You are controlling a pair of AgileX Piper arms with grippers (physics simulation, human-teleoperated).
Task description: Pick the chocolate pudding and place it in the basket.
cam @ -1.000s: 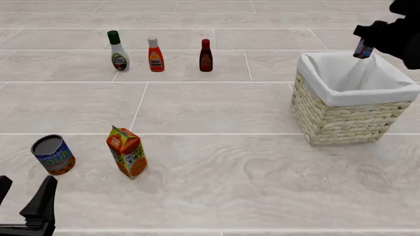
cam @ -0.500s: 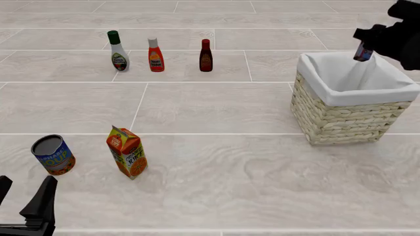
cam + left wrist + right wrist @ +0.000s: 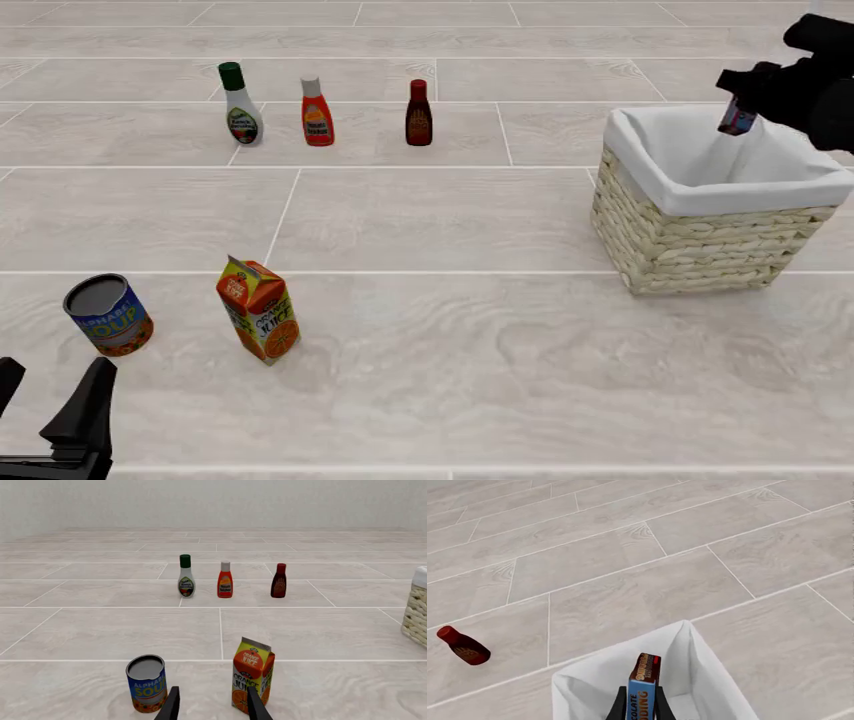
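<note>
Right wrist view: right gripper [image 3: 642,706] clamped on the chocolate pudding [image 3: 644,687], held above the basket [image 3: 638,216]. Pick done; lowering and release left. Left gripper [image 3: 212,707] idle, jaws apart.

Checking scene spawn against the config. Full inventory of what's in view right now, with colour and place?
dressing bottle: 1, white with green cap, far left of the bottle row
orange bottle: 1, orange-red with white cap, middle of the row
sauce bottle: 1, dark brown-red, right end of the row
soup can: 1, blue and orange label, near left
orange juice carton: 1, orange, beside the can on its right
basket: 1, pale wicker with white liner, right side
chocolate pudding: 1, brown box with blue face, held above the basket's opening
left gripper: open, low at near left, holding nothing
right gripper: shut on the pudding over the basket
</note>
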